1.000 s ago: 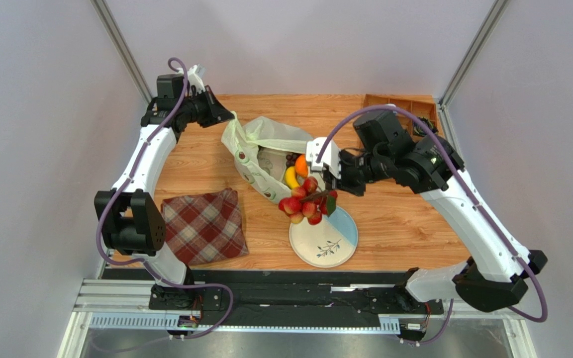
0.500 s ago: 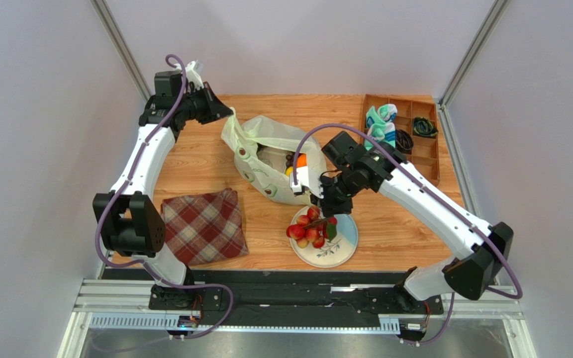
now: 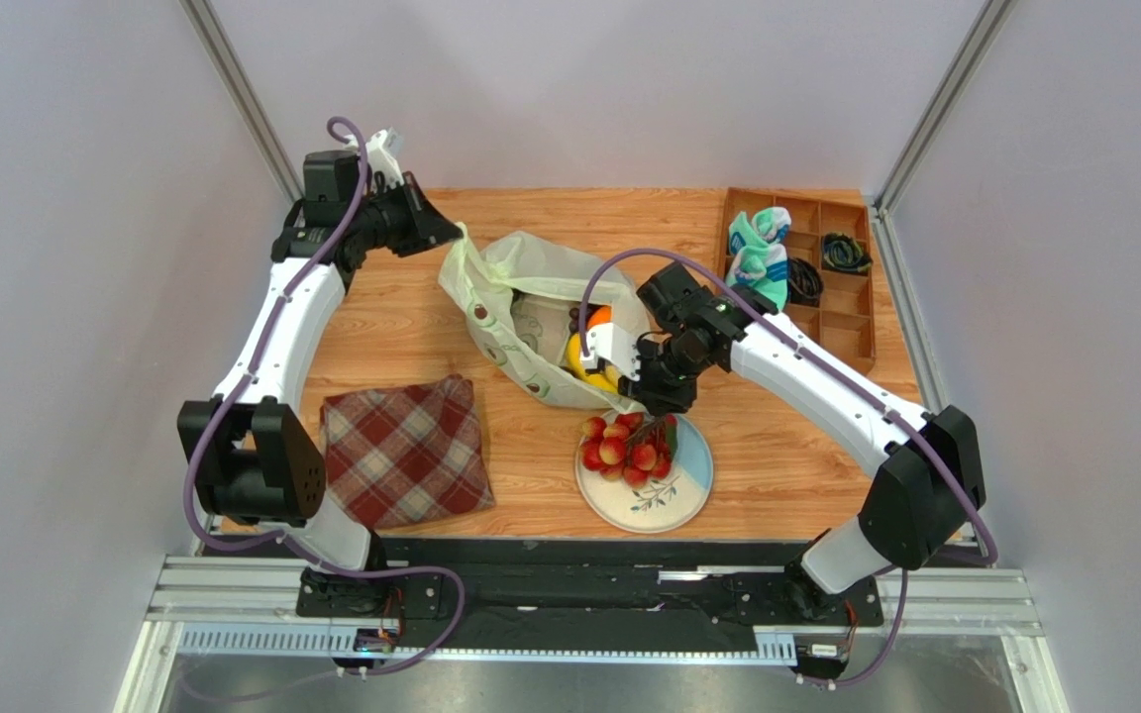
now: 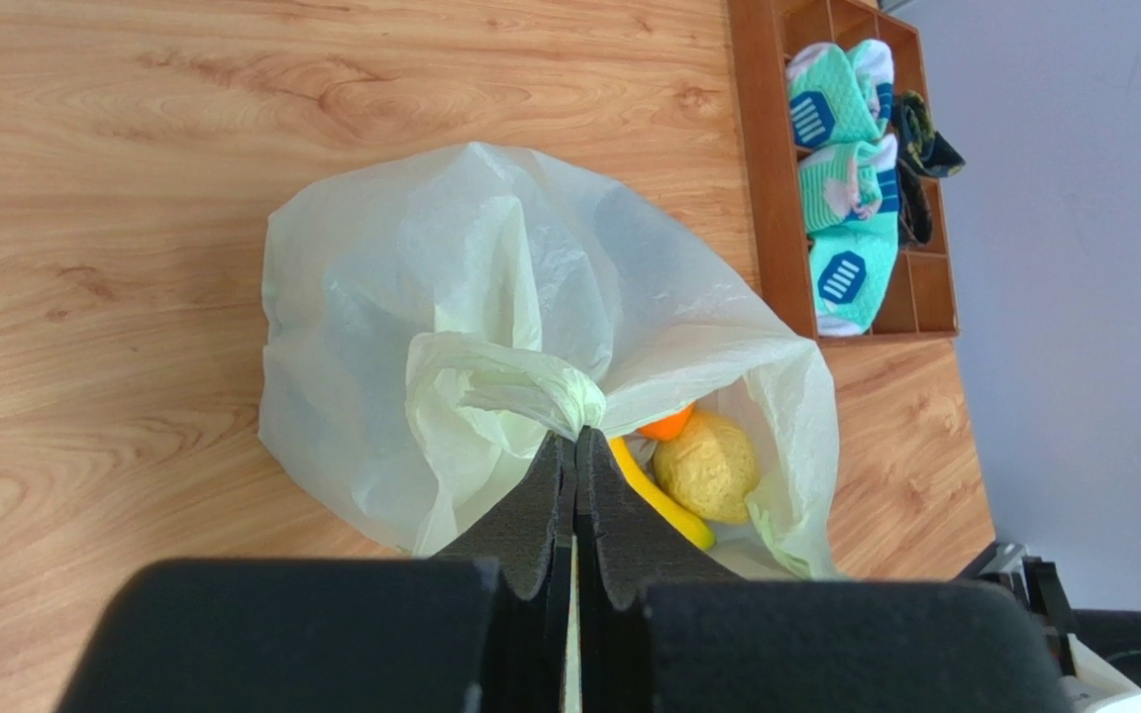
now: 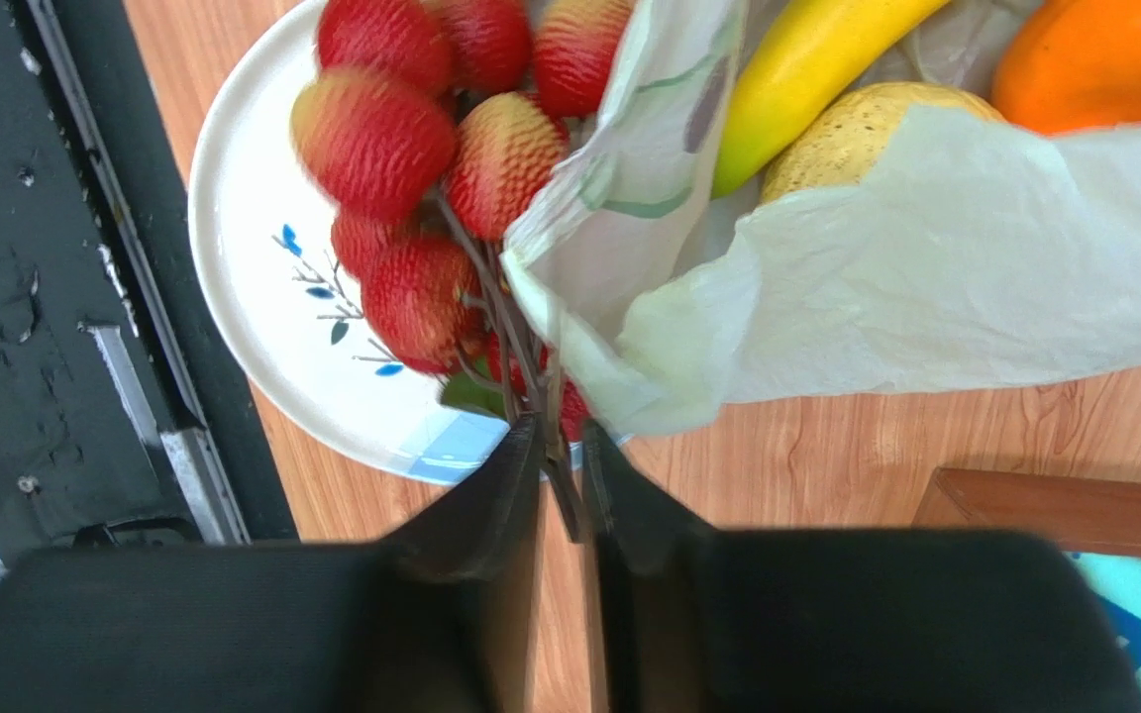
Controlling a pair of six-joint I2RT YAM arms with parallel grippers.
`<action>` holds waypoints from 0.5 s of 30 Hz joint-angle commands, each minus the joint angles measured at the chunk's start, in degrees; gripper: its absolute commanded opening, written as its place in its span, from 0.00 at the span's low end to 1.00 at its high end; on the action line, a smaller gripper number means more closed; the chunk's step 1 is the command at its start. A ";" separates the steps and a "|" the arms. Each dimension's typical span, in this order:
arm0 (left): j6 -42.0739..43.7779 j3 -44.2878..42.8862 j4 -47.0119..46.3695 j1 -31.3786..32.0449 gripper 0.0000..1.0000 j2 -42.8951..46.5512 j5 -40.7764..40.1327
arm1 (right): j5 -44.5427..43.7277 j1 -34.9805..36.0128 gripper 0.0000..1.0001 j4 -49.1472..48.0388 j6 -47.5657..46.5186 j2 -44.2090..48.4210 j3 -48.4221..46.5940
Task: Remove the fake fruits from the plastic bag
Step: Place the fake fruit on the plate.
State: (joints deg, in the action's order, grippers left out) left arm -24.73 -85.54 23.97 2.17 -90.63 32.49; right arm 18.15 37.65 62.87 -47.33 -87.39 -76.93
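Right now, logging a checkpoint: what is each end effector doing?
Left end effector: closed on the bag handle.
Right end effector: opening around the red grapes stem.

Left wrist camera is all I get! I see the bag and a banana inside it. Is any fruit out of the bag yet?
Observer: Yes. The red grape bunch lies on the plate, in front of the bag.
Operator: Cool! Is the other hand holding it?
Observer: It's letting go: the right gripper is opening around the bunch's stem, at the plate's edge.
Operator: Is the bag in the way?
Observer: A little. In the right wrist view the plastic bag has its open edge covering part of the bunch.
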 commanded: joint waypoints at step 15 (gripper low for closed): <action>-2.51 8.54 -2.08 0.29 0.00 8.01 5.12 | 6.29 -0.30 0.56 -10.91 12.53 -5.92 -23.79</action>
State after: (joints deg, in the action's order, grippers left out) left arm -25.82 -76.64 24.51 2.20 -85.89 35.22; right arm 21.58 37.04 58.85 -41.04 -85.93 -96.49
